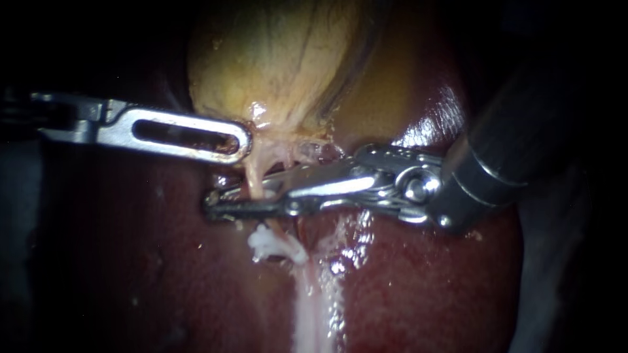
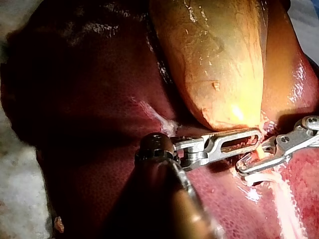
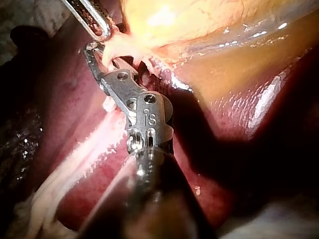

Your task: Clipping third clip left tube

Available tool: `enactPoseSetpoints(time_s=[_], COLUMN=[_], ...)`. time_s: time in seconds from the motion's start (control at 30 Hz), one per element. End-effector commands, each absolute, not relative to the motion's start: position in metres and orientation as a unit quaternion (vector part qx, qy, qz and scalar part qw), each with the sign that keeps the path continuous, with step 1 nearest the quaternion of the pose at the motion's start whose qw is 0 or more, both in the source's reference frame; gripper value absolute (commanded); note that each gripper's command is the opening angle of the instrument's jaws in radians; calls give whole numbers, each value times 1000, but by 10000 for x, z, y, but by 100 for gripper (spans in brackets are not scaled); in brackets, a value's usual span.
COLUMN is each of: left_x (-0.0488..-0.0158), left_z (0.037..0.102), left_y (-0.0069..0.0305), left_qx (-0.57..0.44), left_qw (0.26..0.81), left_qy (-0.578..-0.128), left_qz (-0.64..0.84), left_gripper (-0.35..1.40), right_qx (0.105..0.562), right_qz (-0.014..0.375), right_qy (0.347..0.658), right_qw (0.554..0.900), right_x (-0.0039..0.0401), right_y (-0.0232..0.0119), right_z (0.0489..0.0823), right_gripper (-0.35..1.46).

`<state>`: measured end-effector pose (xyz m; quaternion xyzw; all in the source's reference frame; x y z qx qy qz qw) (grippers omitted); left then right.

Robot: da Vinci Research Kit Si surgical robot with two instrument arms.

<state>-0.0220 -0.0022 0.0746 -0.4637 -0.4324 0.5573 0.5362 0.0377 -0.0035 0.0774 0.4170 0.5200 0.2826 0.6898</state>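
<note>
Plainly the step in hand is the placing of the clip itself. The right instrument (image 1: pixel 219 202) reaches in across the liver (image 1: pixel 425 281) with its jaws spread, one to each side of the left tube (image 1: pixel 252 172), which runs down from the gallbladder (image 1: pixel 281 59) and passes through the gap between them. The jaws straddle the tube without squeezing it, so the clip does not look fired yet. Whether a clip sits loaded inside them is hard to tell, since tissue and glare cover their inner faces. Just past the jaws, on the side away from the gallbladder, a white scrap of tissue sits by the tube, near the jaws but apart from them. The left instrument (image 1: pixel 239 141) has its slotted jaws pressed together on the pale tissue (image 1: pixel 260 131) at the gallbladder's neck, and it appears to draw that tissue taut so the tube stands clear of the liver. The next move probably calls for checking that both jaw tips show past the tube's far edge, then closing the right jaws squarely across it. A skewed or partial bite would likely leave the tube only half closed.
</note>
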Motion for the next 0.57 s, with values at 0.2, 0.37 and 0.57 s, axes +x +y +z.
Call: enactPoseSetpoints(time_s=[0.2,0.37,0.57], left_x=[-220,-220,-220], left_z=[746,746,746], left_y=[-22,-22,-22], left_qx=[-464,-464,-464], left_qw=[536,536,536], left_qy=[-432,-432,-432], left_qz=[557,557,557], left_gripper=[-35,-35,-35], right_qx=[419,419,419], right_qz=[279,277,277], right_qy=[515,512,512], right_qw=[694,697,697], right_x=[378,378,378], right_y=[-38,-40,-40], right_z=[774,776,776], right_gripper=[-35,-35,-35])
